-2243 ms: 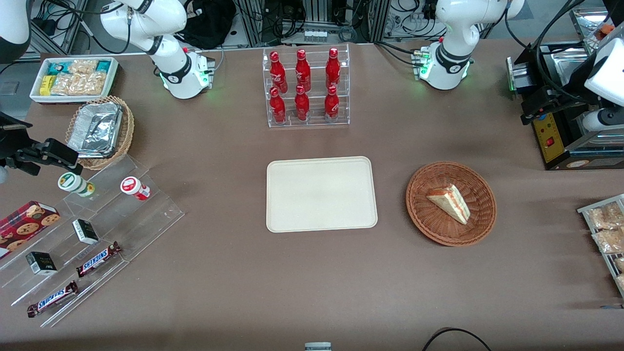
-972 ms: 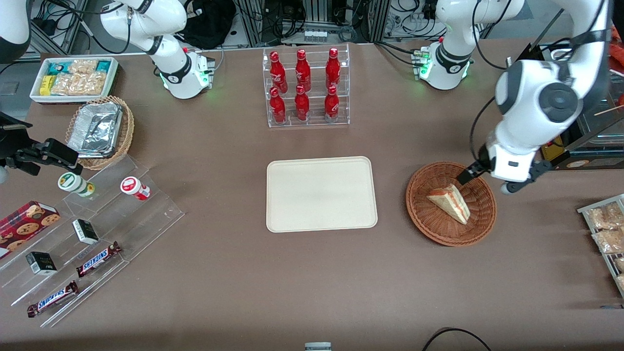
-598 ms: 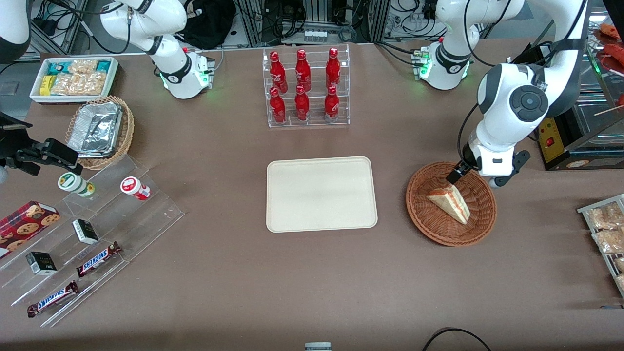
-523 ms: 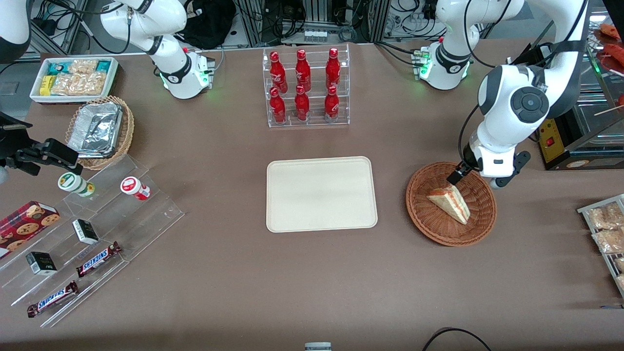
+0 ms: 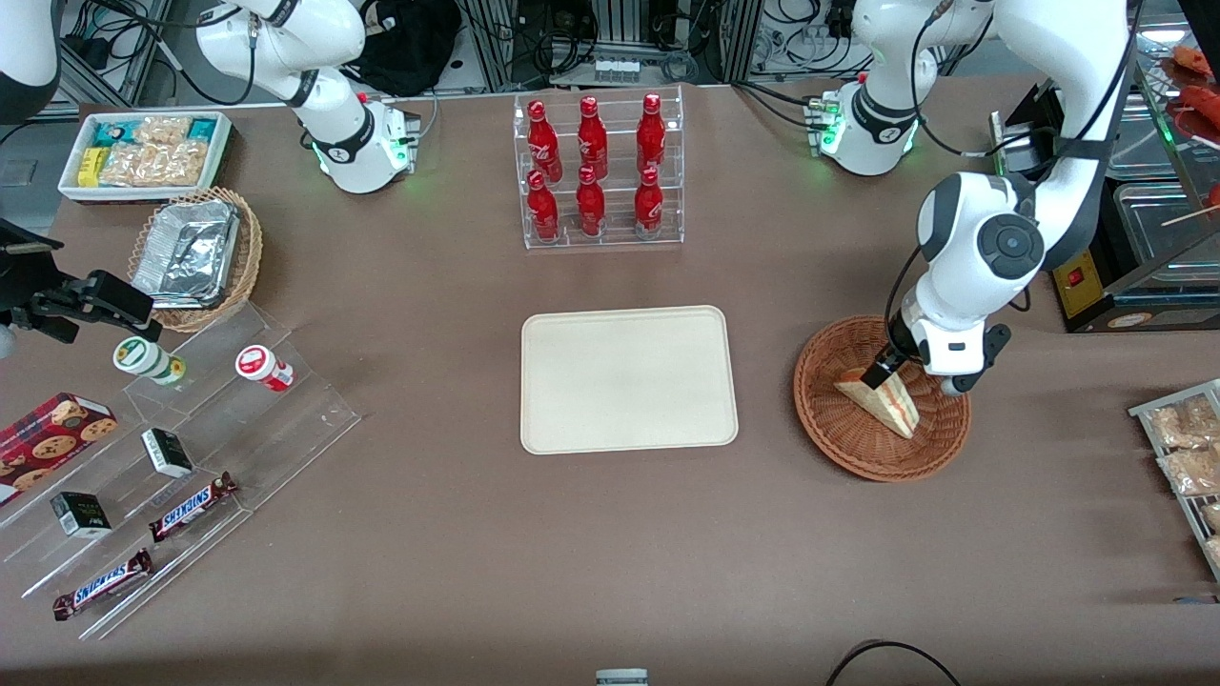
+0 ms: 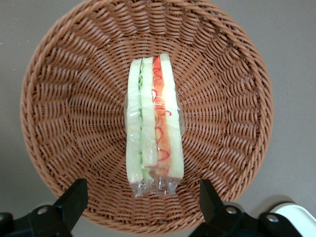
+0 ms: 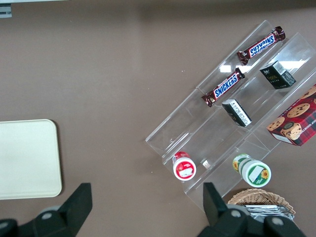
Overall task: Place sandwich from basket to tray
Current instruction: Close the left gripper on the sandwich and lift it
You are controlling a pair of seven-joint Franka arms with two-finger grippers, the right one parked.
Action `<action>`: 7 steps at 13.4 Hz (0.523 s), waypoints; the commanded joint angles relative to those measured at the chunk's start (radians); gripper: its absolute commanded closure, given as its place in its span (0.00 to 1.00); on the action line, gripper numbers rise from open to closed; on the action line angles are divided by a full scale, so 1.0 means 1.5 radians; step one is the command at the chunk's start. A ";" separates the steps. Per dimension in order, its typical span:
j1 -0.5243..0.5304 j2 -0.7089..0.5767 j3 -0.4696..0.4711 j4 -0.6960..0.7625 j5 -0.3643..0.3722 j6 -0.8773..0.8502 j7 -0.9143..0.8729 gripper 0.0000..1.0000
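The sandwich (image 5: 882,401), a wrapped wedge with red-orange and cream layers, lies in the round reddish-brown wicker basket (image 5: 839,429). It also shows in the left wrist view (image 6: 154,123), in the middle of the basket (image 6: 59,98). My left gripper (image 5: 891,373) hangs open just above the sandwich's thick end, one finger (image 6: 74,200) on each side of it, touching nothing. The cream-white tray (image 5: 629,378) lies empty on the table beside the basket, toward the parked arm's end.
A clear rack of red bottles (image 5: 596,171) stands farther from the front camera than the tray. A black machine (image 5: 1087,257) and a rack of snack packets (image 5: 1187,457) sit near the basket at the working arm's end. Stepped clear shelves of snacks (image 5: 162,467) lie at the parked arm's end.
The left arm swung in from the table's end and came down over the basket. Its gripper now sits lower and nearer the front camera, over the sandwich. The sandwich has not moved.
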 commanded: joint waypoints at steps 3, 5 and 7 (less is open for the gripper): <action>0.002 0.037 -0.002 0.004 0.015 0.057 -0.021 0.00; 0.002 0.048 0.000 0.009 0.018 0.064 -0.019 0.02; 0.002 0.066 0.007 0.017 0.032 0.066 -0.020 0.11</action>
